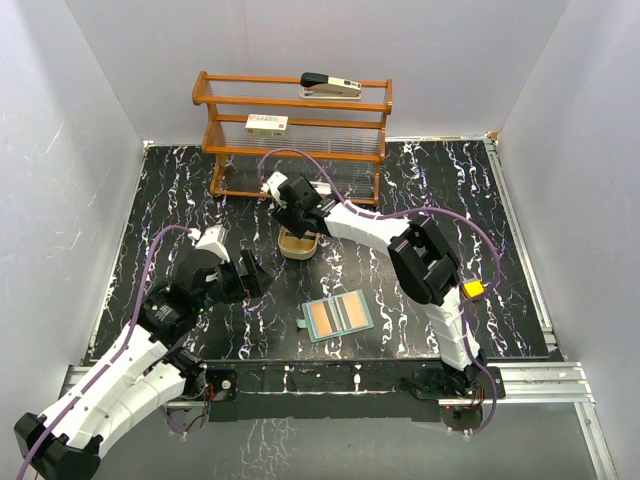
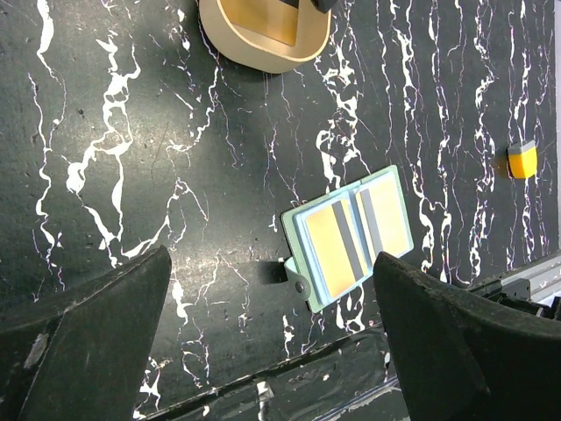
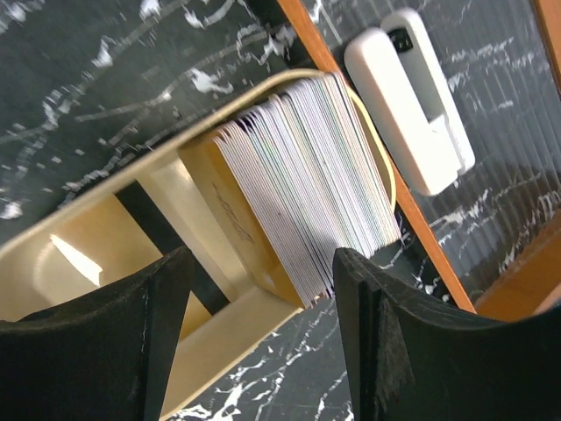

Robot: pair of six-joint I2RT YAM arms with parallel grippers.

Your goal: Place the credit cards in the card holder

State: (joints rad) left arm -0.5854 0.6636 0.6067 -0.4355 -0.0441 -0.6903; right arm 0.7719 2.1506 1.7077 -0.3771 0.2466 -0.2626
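A tan oval tray [image 1: 298,252] stands on the black, white-veined desk [image 1: 450,190], and everything else is placed from it. Inside the tray a thick stack of credit cards [image 3: 307,175] stands on edge, mostly whitish-grey, with a gold-orange one on its outer face. The right arm's fingers [image 3: 96,324] hang right over the tray, spread wide, one on each side of the near end of the stack. They hold no card, and I cannot tell whether either finger touches the stack.

Just behind the tray rises a wooden rack [image 1: 295,150], with a stapler [image 1: 330,84] on its top shelf and a white labelled box [image 1: 266,124] on the shelf below. A white oblong thing [image 3: 410,96] lies on a ribbed clear shelf of the rack, just beyond the tray's rim.

The card holder [image 1: 338,317] lies in front of the tray, nearer the arm bases and a little to the right, well apart from it. It is sage green and spread open flat with its clear pockets up. Two gold-orange cards [image 2: 323,246], each with a dark stripe, show in those pockets. A small snap tab sticks out from its left edge.

The left arm's fingers [image 2: 88,333] hover left of the tray and in front of it, set wide with only bare desk between them.
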